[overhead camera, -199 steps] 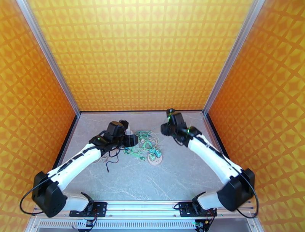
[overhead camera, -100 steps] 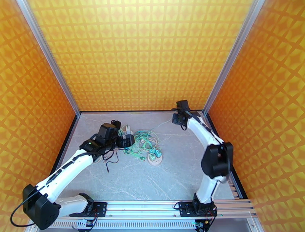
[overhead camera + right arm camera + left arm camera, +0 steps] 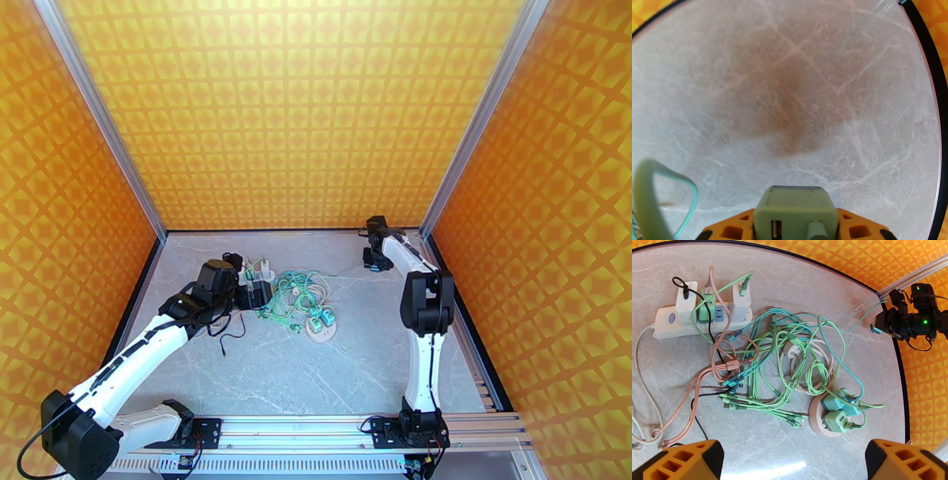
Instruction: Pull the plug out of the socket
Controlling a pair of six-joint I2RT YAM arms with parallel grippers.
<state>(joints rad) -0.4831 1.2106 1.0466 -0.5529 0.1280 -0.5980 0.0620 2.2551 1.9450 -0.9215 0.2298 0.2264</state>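
The right gripper [image 3: 796,227] is clamped on a green plug [image 3: 796,209] over bare table [image 3: 355,371] near the far right corner, close to the black edge [image 3: 936,118]. The left gripper [image 3: 794,465] hangs wide open above the tangle of cables [image 3: 790,358]. The near half of the table lies free. The power strip [image 3: 667,321] carries several plugs, and a round socket [image 3: 817,423] carries three.

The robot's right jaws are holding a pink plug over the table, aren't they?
Not pink. The plug in the right jaws is pale green, as the right wrist view shows. The rest is right: it is held over the table.
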